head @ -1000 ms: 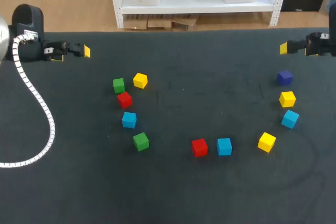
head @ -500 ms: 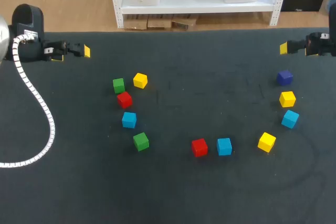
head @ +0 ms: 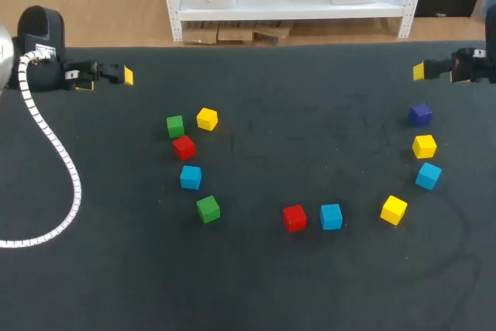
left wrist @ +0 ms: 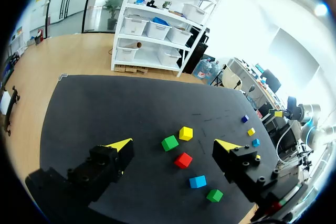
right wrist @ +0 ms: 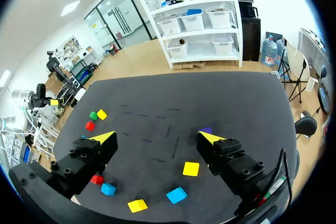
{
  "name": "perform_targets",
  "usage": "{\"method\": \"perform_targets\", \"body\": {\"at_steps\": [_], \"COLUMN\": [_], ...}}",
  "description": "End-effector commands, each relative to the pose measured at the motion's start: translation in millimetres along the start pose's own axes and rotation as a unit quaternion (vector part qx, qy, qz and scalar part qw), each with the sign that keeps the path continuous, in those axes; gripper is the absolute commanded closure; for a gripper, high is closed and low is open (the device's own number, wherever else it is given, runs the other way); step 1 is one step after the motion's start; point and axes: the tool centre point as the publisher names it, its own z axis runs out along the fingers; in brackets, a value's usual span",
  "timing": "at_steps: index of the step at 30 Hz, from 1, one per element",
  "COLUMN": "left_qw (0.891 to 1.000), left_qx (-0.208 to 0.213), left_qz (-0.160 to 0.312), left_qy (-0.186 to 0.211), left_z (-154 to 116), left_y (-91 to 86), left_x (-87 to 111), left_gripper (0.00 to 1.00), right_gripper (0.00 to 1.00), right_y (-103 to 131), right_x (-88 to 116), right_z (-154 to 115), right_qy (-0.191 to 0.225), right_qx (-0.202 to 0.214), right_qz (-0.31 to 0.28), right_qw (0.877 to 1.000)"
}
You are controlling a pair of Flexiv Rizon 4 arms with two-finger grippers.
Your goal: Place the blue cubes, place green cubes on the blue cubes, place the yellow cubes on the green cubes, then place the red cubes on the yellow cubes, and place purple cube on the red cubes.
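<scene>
In the head view, your left end effector (head: 124, 76) hangs at the upper left of the frame over the dark counter (head: 256, 292). Your right end effector (head: 419, 71) hangs at the upper right edge. Every cube lies singly on the counter.

- **Left of centre:** a green cube (head: 175, 125) and a yellow cube (head: 207, 118) sit near each other. A red cube (head: 184, 146) is just below the green one, then a blue cube (head: 191, 177) and a second green cube (head: 208, 208) lower down.
- **Lower middle:** a second red cube (head: 294, 217) sits just beside a second blue cube (head: 331, 215).
- **Right side:** the purple cube (head: 420, 114) is highest. Below it come a second yellow cube (head: 424, 146), a third blue cube (head: 428, 175) and a third yellow cube (head: 394, 209).

In the left wrist view, you see the left end effector (left wrist: 174, 145) spread wide with nothing in its grasp. Ahead of it and between the lines of its fingers lie the green cube (left wrist: 169, 142), the yellow cube (left wrist: 185, 132) and the red cube (left wrist: 182, 160). The blue cube (left wrist: 197, 181) and the second green cube (left wrist: 213, 195) lie nearer the wrist.

In the right wrist view, the right end effector (right wrist: 157, 136) is likewise spread wide and holds nothing. The purple cube (right wrist: 206, 129) peeks out just past one yellow tip. The second yellow cube (right wrist: 190, 168), third blue cube (right wrist: 176, 194) and third yellow cube (right wrist: 137, 205) lie under the gap between the fingers. The second blue cube (right wrist: 108, 188) and second red cube (right wrist: 96, 179) lie beside the other finger.
</scene>
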Motion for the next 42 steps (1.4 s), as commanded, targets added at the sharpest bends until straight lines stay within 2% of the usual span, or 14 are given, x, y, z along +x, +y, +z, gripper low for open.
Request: {"method": "perform_targets", "body": {"at_steps": [1,18,20,29,36,42], "left_qw": [1.0,1.0,1.0,1.0,1.0,1.0], "left_qx": [0.005,0.005,0.005,0.005,0.005,0.005], "left_qz": [0.001,0.001,0.001,0.001,0.001,0.001], "left_qy": [-0.003,-0.003,-0.003,-0.003,-0.003,-0.003], "left_z": [0,0,0,0,0,0], "left_y": [2.4,2.4,2.4,2.4,2.4,2.4], "left_x": [1.2,1.2,1.2,1.2,1.2,1.2], "left_gripper": [0.0,0.0,0.0,0.0,0.0,0.0], "right_gripper": [0.0,0.0,0.0,0.0,0.0,0.0], "right_y": [0,0,1,18,36,37], "right_x": [0,0,0,9,37,66], "right_z": [0,0,4,3,-6,-12], "right_qy": [0.0,0.0,0.012,0.054,0.112,0.149], "right_qx": [0.0,0.0,-0.002,0.047,0.087,0.145], "right_qz": [0.0,0.0,-0.005,-0.066,-0.164,-0.208], "right_qw": [1.0,1.0,1.0,0.995,0.976,0.956]}}
